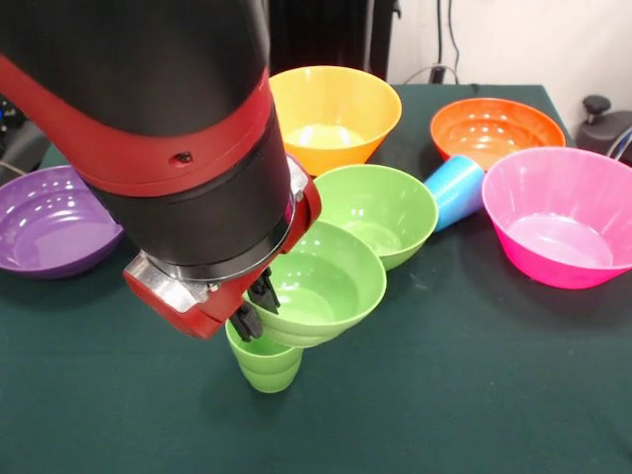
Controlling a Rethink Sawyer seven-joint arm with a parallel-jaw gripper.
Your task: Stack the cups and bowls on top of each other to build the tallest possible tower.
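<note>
My gripper (254, 307) hangs under the red and black arm and is shut on the near-left rim of a lime green bowl (326, 281). The bowl is tilted and is held in the air above the upright lime green cup (267, 367). A second green bowl (385, 207) stands right behind it, not touching it. The light blue cup (456, 188) lies on its side between that bowl and the pink bowl (563, 217). The yellow-orange bowl (331, 114), the orange bowl (494, 128) and the purple bowl (49, 222) stand apart. No blue bowl shows.
The dark green table cloth (474, 395) covers the table. The arm's thick body hides the upper left of the view. A black object (604, 123) sits off the table's far right corner.
</note>
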